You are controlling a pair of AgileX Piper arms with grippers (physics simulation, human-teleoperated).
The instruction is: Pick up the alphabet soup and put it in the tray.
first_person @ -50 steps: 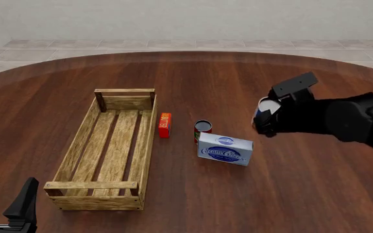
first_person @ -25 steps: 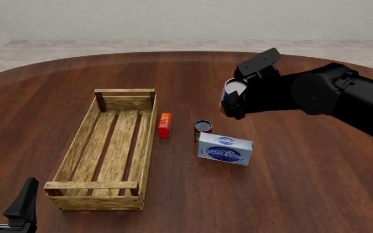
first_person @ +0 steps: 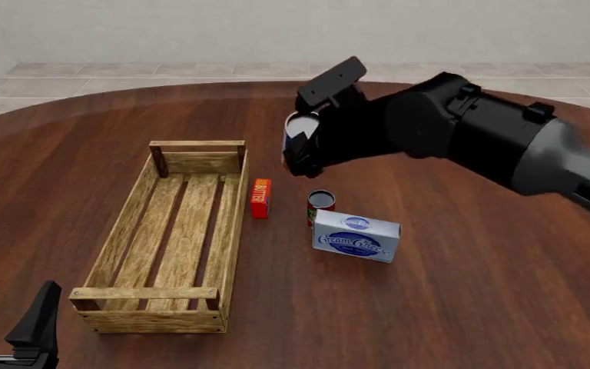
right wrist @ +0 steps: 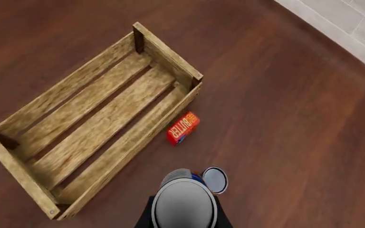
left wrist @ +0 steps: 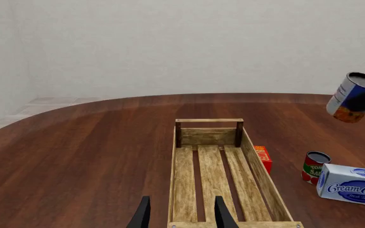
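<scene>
Left gripper (first_person: 13, 327), nearest the camera at the table's (first_person: 459, 307) near left edge, jaws apart and holding nothing, aimed along the tray (first_person: 177, 238). Beyond it, the tray lies lengthwise on the table; a red butter box (first_person: 260, 197) stands just beside its right wall, then a small red can (first_person: 321, 206) touching or nearly touching the cream cheese box (first_person: 356, 236). Farther back and above the table, the right gripper (first_person: 300, 154) clamps the alphabet soup (first_person: 297, 132) between its jaws, airborne, right of the tray's far end. Right arm extends from the right, wrist angled downward.
</scene>
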